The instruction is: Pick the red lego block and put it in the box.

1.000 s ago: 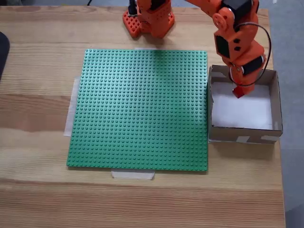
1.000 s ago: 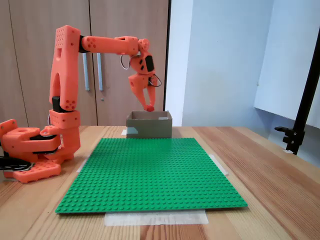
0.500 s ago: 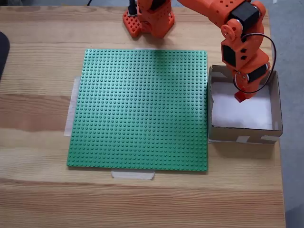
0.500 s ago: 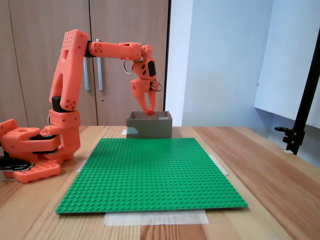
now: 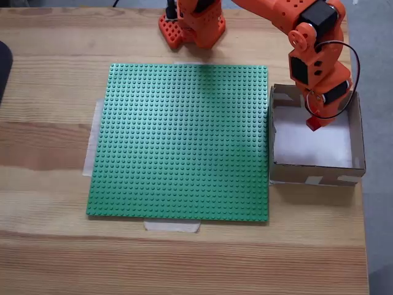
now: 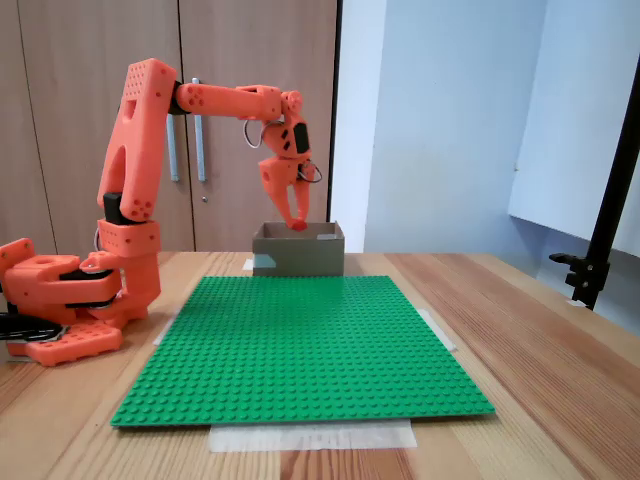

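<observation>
Orange two-finger gripper (image 5: 314,123) (image 6: 298,224) points down over the square open-topped brown cardboard box (image 5: 357,132) (image 6: 298,250). Jaws closed on the small red rectangular lego block (image 5: 314,124) (image 6: 298,225), which sits pinched at the fingertips. In the fixed view from above, the block hangs over the box's white floor, toward the far side and midway between the left and right walls. In the fixed view from the table's front, the block is level with the box's top rim, still in full view above the near wall; it does not touch the floor.

A thin black cable loops off the wrist, seen against the box in the view from above. The orange 3D-printed arm (image 5: 310,49) (image 6: 150,130) reaches out from its base (image 5: 191,24) (image 6: 60,300); in the front view the upper link rises from the base at the left and the forearm runs level to the right before the wrist drops down.

Box stands on the pale wooden table (image 5: 49,246) (image 6: 560,340), touching or just beside the right edge of the large green studded square baseplate (image 5: 184,141) (image 6: 300,345) as the view from above shows it. Pale tape strips hold the box's near corners and the baseplate's edges. The baseplate is bare of bricks.

Behind the table, front view: wooden cupboard doors (image 6: 60,110) with metal handles, a white wall, a black stand (image 6: 605,230) at the right.
</observation>
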